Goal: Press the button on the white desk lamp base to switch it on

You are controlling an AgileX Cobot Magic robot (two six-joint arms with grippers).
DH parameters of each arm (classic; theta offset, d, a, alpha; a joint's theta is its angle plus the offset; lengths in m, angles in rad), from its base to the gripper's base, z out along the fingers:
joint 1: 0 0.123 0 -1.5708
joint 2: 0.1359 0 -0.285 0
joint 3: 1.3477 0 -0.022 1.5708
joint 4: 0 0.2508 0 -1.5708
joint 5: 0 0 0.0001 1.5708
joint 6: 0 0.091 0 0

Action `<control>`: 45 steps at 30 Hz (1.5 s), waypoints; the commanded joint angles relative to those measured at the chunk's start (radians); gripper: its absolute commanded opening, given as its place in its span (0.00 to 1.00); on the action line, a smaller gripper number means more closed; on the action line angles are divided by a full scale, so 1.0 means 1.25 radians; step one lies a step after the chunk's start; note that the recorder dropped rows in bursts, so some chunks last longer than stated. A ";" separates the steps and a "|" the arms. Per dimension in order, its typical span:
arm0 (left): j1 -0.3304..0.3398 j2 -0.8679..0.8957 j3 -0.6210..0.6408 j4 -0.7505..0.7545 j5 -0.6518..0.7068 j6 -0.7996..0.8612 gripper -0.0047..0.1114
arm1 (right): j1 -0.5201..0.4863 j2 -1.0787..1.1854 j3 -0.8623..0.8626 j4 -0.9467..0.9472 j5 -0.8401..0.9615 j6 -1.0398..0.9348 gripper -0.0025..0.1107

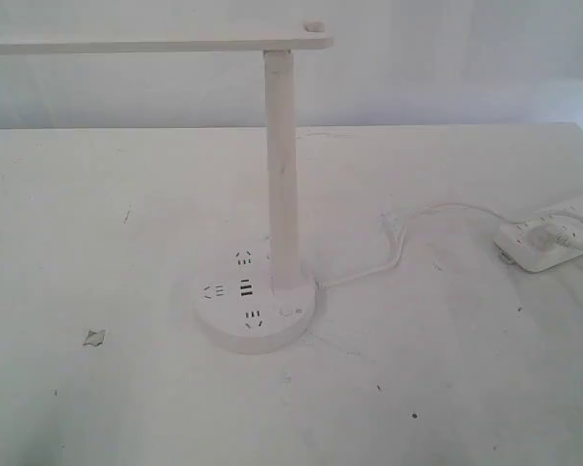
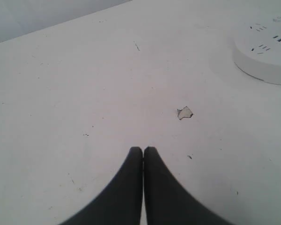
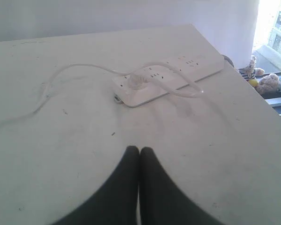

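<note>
The white desk lamp base (image 1: pixel 260 309) is a round flat disc with socket holes and dark USB slots, standing mid-table with a tall white pole (image 1: pixel 281 165) rising from it. The small round button (image 1: pixel 291 314) lies flush on the base's front right. In the left wrist view the base (image 2: pixel 264 51) shows at the edge, far from my left gripper (image 2: pixel 143 150), whose black fingers are shut and empty above bare table. My right gripper (image 3: pixel 139 149) is also shut and empty, short of the power strip. Neither gripper appears in the exterior view.
A white power strip (image 1: pixel 549 238) with a plug (image 3: pixel 139 78) in it lies at the right table edge (image 3: pixel 234 70); its cable (image 1: pixel 394 243) runs to the lamp base. The lamp head (image 1: pixel 155 43) juts left overhead. A small torn scrap (image 1: pixel 94 337) lies left of the base.
</note>
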 commanded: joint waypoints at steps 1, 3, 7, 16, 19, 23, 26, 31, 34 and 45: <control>-0.008 -0.004 0.003 -0.001 -0.003 -0.001 0.04 | -0.005 -0.003 0.006 -0.003 -0.002 -0.001 0.02; -0.008 -0.004 0.003 -0.001 -0.003 -0.001 0.04 | -0.005 -0.003 0.006 -0.003 -0.002 -0.001 0.02; -0.008 -0.004 0.003 -0.001 -0.003 -0.001 0.04 | -0.005 -0.003 0.006 -0.003 -0.002 -0.001 0.02; -0.008 -0.004 0.003 -0.001 -0.003 -0.001 0.04 | -0.005 -0.003 0.006 -0.003 -0.002 -0.001 0.02; -0.008 -0.004 0.003 -0.001 -0.003 -0.001 0.04 | -0.005 -0.003 0.006 -0.003 -0.002 -0.001 0.02; -0.008 -0.004 0.003 -0.001 -0.003 -0.001 0.04 | -0.005 -0.003 0.006 -0.003 -0.002 -0.001 0.02; -0.008 -0.004 0.003 -0.001 -0.003 -0.001 0.04 | -0.005 -0.003 0.006 -0.003 -0.002 -0.001 0.02; -0.008 -0.004 0.003 -0.001 -0.003 -0.001 0.04 | -0.005 -0.003 0.006 -0.003 -0.002 -0.001 0.02; -0.008 -0.004 0.003 -0.001 -0.003 -0.001 0.04 | -0.005 -0.003 0.006 -0.003 -0.002 -0.001 0.02; -0.008 -0.004 0.003 -0.001 -0.003 -0.001 0.04 | -0.005 -0.003 0.006 -0.083 -0.104 -0.029 0.02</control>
